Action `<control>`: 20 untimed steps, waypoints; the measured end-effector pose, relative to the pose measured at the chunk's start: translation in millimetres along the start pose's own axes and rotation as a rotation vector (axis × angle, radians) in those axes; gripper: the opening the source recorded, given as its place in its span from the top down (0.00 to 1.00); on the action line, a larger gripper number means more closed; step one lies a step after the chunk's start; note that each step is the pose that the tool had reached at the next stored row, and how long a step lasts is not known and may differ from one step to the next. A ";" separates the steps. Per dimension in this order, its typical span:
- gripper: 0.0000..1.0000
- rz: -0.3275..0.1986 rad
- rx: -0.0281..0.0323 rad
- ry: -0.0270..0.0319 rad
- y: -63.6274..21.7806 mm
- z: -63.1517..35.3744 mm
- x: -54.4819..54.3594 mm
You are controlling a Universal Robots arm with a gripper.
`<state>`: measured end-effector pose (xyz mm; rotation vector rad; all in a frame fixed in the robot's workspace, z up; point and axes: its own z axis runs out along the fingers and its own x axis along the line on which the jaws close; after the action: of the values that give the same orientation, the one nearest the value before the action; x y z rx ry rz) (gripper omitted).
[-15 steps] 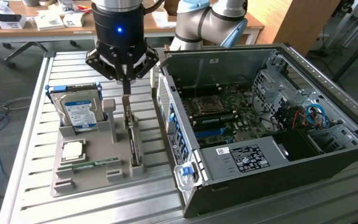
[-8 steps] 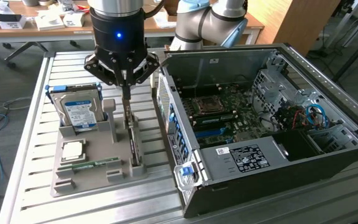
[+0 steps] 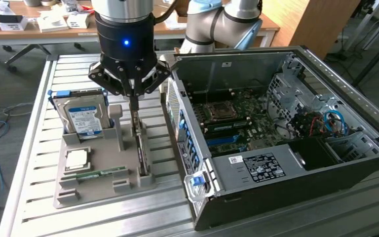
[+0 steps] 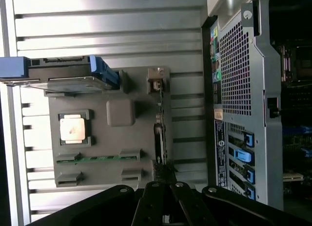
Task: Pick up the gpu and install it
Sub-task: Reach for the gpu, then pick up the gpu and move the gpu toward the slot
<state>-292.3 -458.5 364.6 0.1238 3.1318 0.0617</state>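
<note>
The gpu (image 3: 140,148) is a thin dark card standing on edge in a slot of the grey holder tray (image 3: 97,190). In the exterior view it is to the left of the open computer case (image 3: 255,168). My gripper (image 3: 134,114) hangs straight down over the card's far end. Its fingers are shut on nothing, just above the card's top edge. In the wrist view the gpu (image 4: 160,133) runs away from my gripper (image 4: 163,174), and the dark fingers (image 4: 152,199) converge on its near end. The case's motherboard (image 3: 236,123) lies exposed.
The tray also holds an upright silver hard drive (image 3: 84,116) with a blue label, a square CPU (image 3: 77,159) and a green RAM stick (image 3: 100,174). The case's rear panel (image 4: 239,89) stands close beside the tray. Everything sits on a slatted metal table (image 3: 28,163).
</note>
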 end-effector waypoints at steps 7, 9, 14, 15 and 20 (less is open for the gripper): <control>0.89 0.000 0.0001 0.0000 -0.2 0.0 0.0; 0.89 0.000 0.0000 0.0000 -0.2 0.0 0.0; 0.89 0.000 0.0000 0.0000 -0.2 0.0 0.0; 0.83 0.000 0.0000 0.0000 -0.2 0.0 0.0; 0.65 0.000 0.0000 0.0000 -0.2 0.0 0.0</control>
<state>-292.3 -458.6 364.6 0.1243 3.1318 0.0617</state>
